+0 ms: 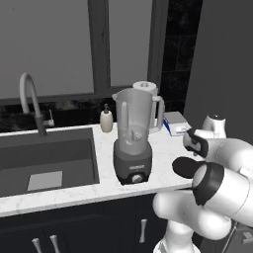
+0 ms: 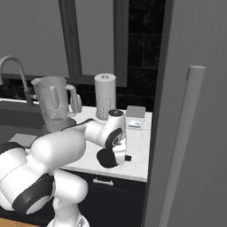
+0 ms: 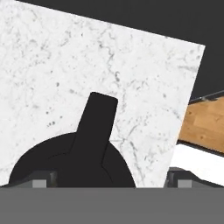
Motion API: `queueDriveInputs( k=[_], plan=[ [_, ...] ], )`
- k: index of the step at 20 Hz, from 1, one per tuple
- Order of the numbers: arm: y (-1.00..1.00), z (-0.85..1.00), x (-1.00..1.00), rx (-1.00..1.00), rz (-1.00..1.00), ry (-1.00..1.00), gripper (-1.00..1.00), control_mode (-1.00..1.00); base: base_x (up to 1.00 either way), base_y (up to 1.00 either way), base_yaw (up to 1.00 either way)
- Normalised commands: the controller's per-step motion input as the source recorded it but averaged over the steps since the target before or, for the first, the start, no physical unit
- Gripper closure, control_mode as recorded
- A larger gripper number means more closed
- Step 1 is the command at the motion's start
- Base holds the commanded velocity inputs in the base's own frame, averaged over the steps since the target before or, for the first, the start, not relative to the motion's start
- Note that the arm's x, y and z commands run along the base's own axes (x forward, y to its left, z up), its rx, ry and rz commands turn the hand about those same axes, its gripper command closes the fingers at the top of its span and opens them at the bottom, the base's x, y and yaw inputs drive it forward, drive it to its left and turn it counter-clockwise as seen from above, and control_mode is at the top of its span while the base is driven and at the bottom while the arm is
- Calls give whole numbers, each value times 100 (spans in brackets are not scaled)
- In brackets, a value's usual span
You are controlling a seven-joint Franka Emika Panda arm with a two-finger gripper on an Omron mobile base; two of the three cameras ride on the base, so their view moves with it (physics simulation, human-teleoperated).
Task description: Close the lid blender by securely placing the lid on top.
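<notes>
Running left to right under a large dark-framed window, a white marble counter tops dark cabinets and holds a dark sink with a curved grey faucet at its left end. A small cream soap bottle stands at the far edge beside the sink, a paper towel roll stands further right near the wall, and a small blue and white box lies to the right of it. A tall grey panel closes off the right side of the scene.

The blender stands on the counter just right of the sink, its clear jar open at the top. The lid is at the near right part of the counter, flat on the marble, directly under the gripper. In the hand view the black disc with its long tab lies below the two open finger tips, reaching out past the left one, and rests on the counter. The lid is well apart from the blender, to its right and nearer the counter's front edge.
</notes>
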Motion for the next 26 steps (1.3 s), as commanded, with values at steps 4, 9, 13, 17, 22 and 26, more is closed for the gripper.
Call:
queueDriveInputs(
  k=[4,9,13,17,22,26],
  plan=[
    [-6,-16,-1,0,-17,0,-100,-100,0,0,0],
    [-19,-3,1,0,-14,0,-100,-100,0,0,0],
    [-27,-13,0,0,-11,0,-100,-100,0,0,0],
    [-18,-23,2,0,-11,0,-100,-100,0,0,0],
    [7,-6,19,0,-4,0,-100,-100,0,0,0],
    [0,-3,8,0,0,0,-100,-100,0,0,0]
  ],
)
